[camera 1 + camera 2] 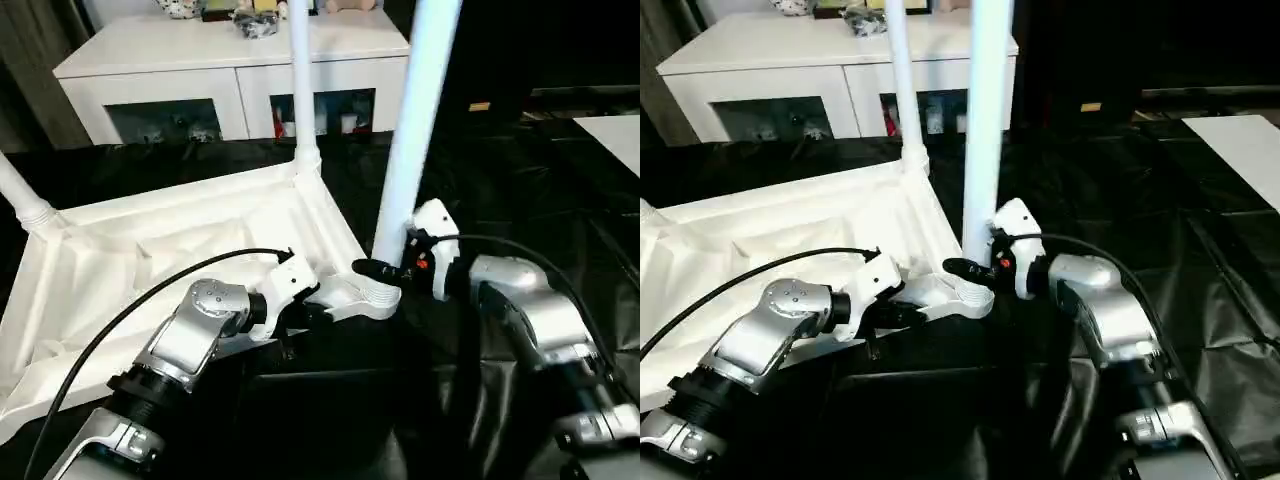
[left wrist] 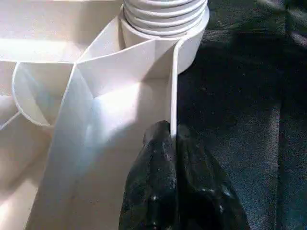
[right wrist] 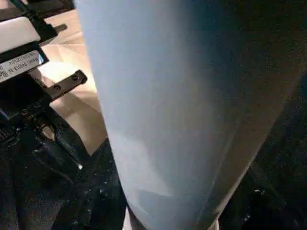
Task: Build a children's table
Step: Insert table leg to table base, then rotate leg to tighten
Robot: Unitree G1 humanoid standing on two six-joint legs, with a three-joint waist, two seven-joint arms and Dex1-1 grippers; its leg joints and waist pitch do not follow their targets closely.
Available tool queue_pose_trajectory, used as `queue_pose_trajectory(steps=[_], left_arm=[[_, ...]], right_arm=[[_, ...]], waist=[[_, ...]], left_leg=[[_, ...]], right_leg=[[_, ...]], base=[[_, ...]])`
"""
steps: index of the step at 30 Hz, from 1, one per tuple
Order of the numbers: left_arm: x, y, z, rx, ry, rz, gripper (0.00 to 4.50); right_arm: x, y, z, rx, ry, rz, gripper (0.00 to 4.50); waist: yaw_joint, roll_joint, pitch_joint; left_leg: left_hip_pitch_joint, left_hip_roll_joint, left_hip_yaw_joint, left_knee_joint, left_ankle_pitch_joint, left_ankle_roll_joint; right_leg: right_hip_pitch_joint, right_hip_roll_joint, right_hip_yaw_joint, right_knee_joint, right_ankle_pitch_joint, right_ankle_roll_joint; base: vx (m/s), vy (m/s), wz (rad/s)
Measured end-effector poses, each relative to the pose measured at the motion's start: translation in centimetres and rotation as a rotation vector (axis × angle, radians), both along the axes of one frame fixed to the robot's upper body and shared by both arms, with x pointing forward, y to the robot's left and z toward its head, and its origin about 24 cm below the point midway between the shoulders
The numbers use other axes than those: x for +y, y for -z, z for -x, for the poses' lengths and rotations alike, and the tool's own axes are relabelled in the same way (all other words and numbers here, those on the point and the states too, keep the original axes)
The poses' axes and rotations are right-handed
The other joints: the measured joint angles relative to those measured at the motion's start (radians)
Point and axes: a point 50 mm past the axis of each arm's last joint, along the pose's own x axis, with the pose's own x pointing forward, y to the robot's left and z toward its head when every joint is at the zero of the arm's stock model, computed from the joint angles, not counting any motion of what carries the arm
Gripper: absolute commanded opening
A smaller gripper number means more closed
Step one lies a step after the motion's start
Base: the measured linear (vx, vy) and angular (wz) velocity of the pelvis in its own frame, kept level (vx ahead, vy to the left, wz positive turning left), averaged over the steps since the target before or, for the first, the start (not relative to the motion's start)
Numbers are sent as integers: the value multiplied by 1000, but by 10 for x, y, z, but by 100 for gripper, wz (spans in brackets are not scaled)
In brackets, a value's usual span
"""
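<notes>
Tabletop (image 1: 180,240) lies upside down with three legs (image 1: 415,120) standing.

White tabletop (image 1: 200,230) and legs (image 1: 415,120), black fingers (image 2: 163,191), black floor covering (image 1: 520,190), white cabinet (image 1: 230,70).

One white plastic ribbed tabletop (image 1: 200,230) lies upside down. Three long white tube legs (image 1: 415,120) stand in its corners. One white glass-door cabinet (image 1: 230,70) stands behind.
</notes>
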Motion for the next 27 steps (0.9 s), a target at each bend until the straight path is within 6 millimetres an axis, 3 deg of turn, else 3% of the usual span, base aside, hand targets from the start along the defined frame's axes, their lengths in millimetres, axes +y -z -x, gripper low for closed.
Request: queue_pose_trajectory(steps=[12, 15, 17, 21, 27], left_arm=[[13, 5, -4, 18, -9, -17, 0], [18, 8, -10, 39, -87, -27, 0], [12, 11, -12, 44, -136, -23, 0], [-7, 13, -21, 53, -231, -28, 0], [-42, 14, -31, 63, -312, -42, 0]], right_arm=[[12, 8, -1, 5, 42, -19, 187], [24, 16, -8, 12, 180, -62, 187], [26, 20, -14, 28, 269, -74, 187], [28, 23, -28, 39, 442, -62, 186], [38, 26, -43, 18, 609, 33, 186]], waist=[[-10, -4, -6], [-19, -11, -9], [-24, -11, -8], [-36, -11, -8], [-52, -13, -3]], left_leg=[[5, 0, 0, -5, 0, -1], [19, 0, -2, -8, -1, -3], [27, 0, -4, -10, -3, -6], [30, -2, -8, -12, -3, -5], [33, -2, -14, -15, -4, -4]], right_leg=[[4, 1, 0, 0, 0, 0], [12, 1, -2, -2, -5, 8], [17, 1, -4, -13, -6, 9], [20, -1, -10, -33, -7, 10], [38, -4, -26, -69, -13, 12]], base=[[0, 0, 0], [0, 0, 0], [-35, 14, -9], [-29, 24, -5], [-27, 35, -4]])
